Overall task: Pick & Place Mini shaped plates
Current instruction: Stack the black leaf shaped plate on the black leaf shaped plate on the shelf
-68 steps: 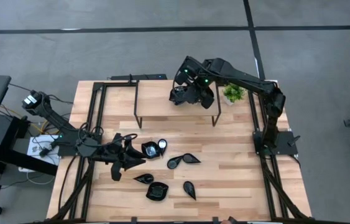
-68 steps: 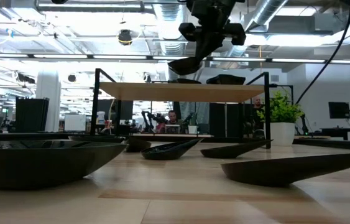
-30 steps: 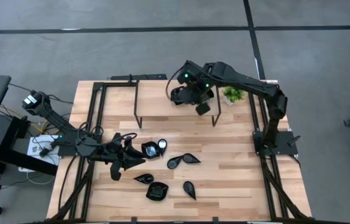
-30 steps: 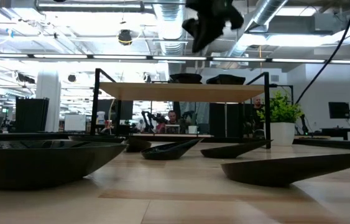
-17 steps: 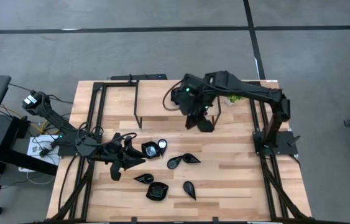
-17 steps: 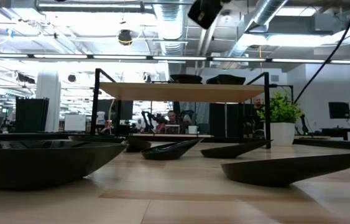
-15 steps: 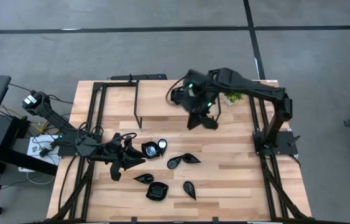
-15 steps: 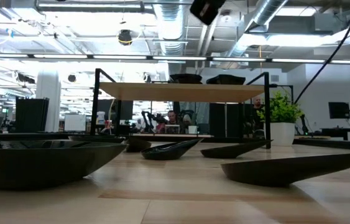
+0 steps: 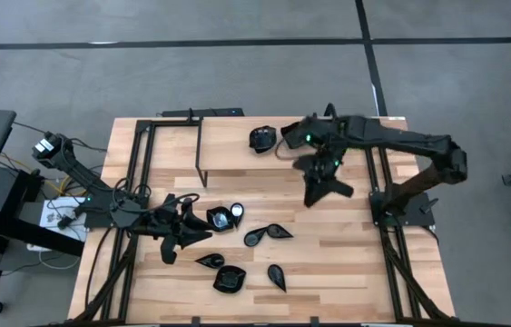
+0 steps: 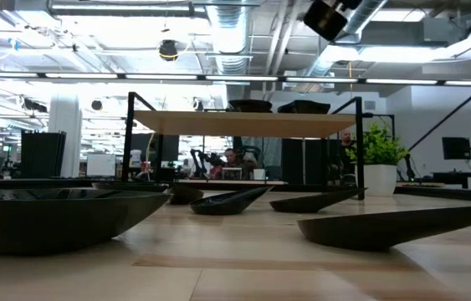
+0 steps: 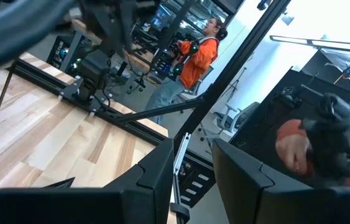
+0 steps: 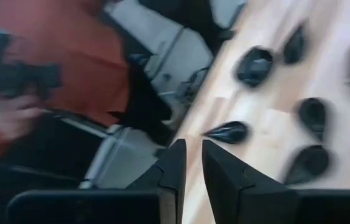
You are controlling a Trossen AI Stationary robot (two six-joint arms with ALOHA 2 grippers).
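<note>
High view showed the mini shaped plates in two lots. Two plates point(image 9: 261, 139) sat on top of the raised wooden shelf point(image 9: 237, 150). Seven more lay on the table point(image 9: 346, 263) in front of the shelf, the nearest of them a leaf-shaped pair point(image 9: 269, 234).

The right gripper point(image 9: 328, 194) hung just off the shelf's front right leg, well apart from the loose plates. Its fingers were drawn to a narrow slit with nothing between them. The left gripper point(image 9: 199, 227) was held up beside the loose plates on the far-left side from the shelf, its fingers parted and empty.

I judged the step in hand to be fetching the next plate. To do it well, the right gripper should part its fingers more and come down over one rim of the leaf pair, which had room around it. It should bite the rim squarely, since the glaze looked slippery.

The low view showed two plates on the shelf, but from above the second was partly under the right arm. The potted plant point(image 10: 377, 155) was likewise mostly hidden from above. The wrist views gave no clear look at any plate's rim.
</note>
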